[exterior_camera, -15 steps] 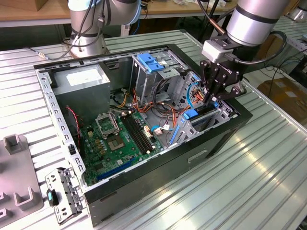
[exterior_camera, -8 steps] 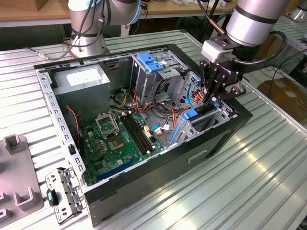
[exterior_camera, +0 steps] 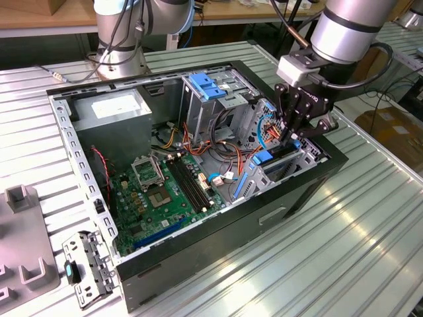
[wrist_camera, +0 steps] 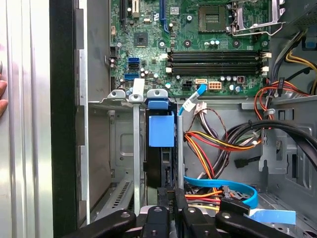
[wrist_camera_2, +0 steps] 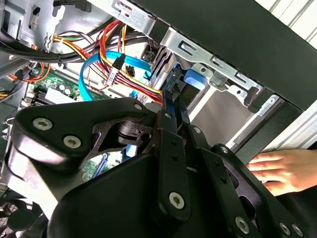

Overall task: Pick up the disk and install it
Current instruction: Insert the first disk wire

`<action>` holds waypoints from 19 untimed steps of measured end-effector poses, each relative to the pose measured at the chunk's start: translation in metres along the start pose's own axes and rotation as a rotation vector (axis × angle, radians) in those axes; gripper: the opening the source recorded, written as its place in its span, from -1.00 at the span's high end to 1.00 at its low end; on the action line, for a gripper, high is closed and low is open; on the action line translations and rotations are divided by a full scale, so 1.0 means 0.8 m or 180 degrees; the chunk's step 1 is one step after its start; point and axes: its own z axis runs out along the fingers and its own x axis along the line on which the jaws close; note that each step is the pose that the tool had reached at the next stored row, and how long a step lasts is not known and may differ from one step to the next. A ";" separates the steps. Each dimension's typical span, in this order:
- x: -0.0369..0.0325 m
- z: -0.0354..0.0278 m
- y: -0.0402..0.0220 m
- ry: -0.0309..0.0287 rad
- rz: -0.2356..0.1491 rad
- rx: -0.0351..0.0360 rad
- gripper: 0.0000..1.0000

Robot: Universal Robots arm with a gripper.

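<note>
Gripper (exterior_camera: 291, 135) low inside case (exterior_camera: 198, 277), fingers pinched on disk (wrist_camera: 161, 131) edge; disk upright in drive bay (wrist_camera: 124, 148).

Workshop: opened computer case (exterior_camera: 198, 264), ribbed metal bench (exterior_camera: 344, 251)

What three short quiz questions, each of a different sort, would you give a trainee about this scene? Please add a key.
1. True or false: the disk stands on edge in the metal drive cage.
2. What is the gripper shut on? A) a red cable B) the disk C) a memory slot
3. Fill the gap: in the second wrist view, a person's ____ lies outside the computer case.

Key: 1 true. 2 B. 3 hand.
</note>
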 end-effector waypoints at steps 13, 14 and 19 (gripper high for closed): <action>-0.0002 0.0062 0.0000 0.0001 0.0000 0.0000 0.67; -0.0002 0.0060 -0.0001 0.0000 0.0000 0.0001 0.65; 0.0004 -0.0100 -0.0003 0.0001 0.0000 0.0001 0.52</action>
